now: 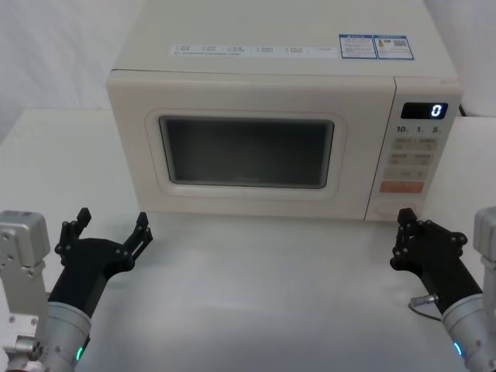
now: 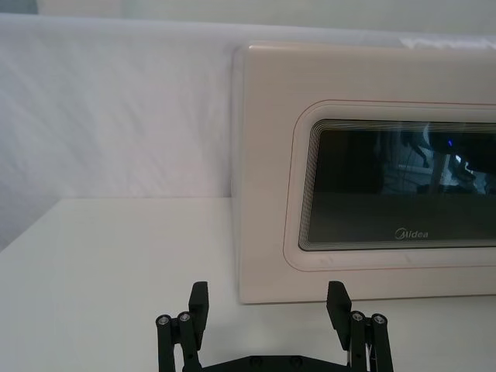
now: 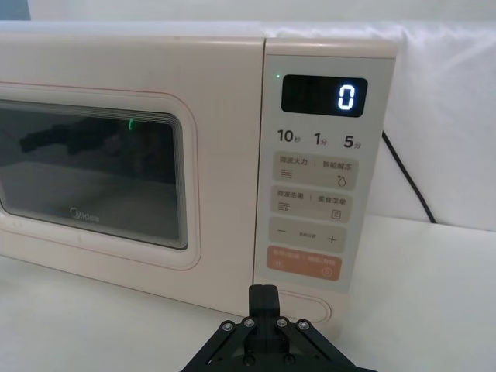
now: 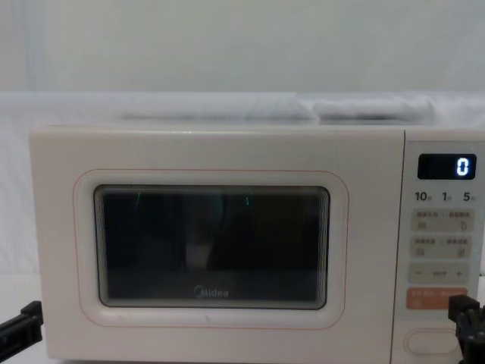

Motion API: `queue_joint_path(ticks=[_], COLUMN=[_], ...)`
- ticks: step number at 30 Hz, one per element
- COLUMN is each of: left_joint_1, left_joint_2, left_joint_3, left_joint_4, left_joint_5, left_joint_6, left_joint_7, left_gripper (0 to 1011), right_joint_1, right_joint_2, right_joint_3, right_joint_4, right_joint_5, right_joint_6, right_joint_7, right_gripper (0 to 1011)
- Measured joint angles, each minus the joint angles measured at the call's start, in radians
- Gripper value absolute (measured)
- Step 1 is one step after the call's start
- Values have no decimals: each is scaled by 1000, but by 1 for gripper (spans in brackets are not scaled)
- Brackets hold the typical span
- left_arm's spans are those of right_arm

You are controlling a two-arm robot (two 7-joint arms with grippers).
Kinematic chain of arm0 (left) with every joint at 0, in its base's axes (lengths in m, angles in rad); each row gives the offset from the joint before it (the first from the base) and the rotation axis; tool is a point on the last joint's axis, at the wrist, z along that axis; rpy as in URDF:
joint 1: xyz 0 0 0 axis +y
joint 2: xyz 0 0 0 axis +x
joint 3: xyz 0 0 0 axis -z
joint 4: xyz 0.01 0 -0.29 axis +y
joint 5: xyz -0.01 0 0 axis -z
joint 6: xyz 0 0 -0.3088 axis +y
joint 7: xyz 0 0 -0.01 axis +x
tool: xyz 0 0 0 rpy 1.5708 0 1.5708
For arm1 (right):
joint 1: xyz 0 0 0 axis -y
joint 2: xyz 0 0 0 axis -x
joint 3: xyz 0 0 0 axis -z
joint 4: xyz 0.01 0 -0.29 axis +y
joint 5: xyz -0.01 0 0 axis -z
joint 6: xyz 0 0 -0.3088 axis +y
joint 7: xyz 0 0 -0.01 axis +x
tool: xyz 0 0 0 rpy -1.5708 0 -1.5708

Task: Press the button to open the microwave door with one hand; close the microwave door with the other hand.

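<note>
White table [image 1: 256,294] holding the microwave [image 1: 279,116]. Sitting just in front of its button [image 4: 430,341]: right gripper [image 1: 409,232], fingers pressed together. Waiting off toward the door [image 1: 246,147] side: left gripper [image 1: 111,231], fingers spread.

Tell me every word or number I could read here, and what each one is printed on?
"0": lit digit on the black display of the microwave.
"10", "1", "5": on the control strip below it; the small marks beside them are unreadable.
"Midea": grey logo on the microwave door.
Keypad labels and top stickers: too small to read.
</note>
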Motion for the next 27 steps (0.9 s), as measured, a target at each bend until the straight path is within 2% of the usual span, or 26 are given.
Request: queue_joint_path(ticks=[6, 13, 19, 27], left_joint_1=[0, 0, 0, 0], left_joint_2=[0, 0, 0, 0], left_joint_3=[0, 0, 0, 0], left_joint_4=[0, 0, 0, 0], left_joint_5=[0, 0, 0, 0], left_joint_6=[0, 0, 0, 0], left_joint_7=[0, 0, 0, 0], left_gripper=[1001, 1001, 1001, 1001], right_joint_1=[21, 76, 123, 157], right_joint_2=[-10, -22, -35, -56], right_joint_3=[24, 42, 43, 39], right_joint_4=[8, 60, 119, 188], right_joint_5=[24, 52, 57, 50], right_joint_6=[50, 122, 141, 145], right_joint_7=[41, 99, 114, 112], right_gripper=[0, 0, 0, 0])
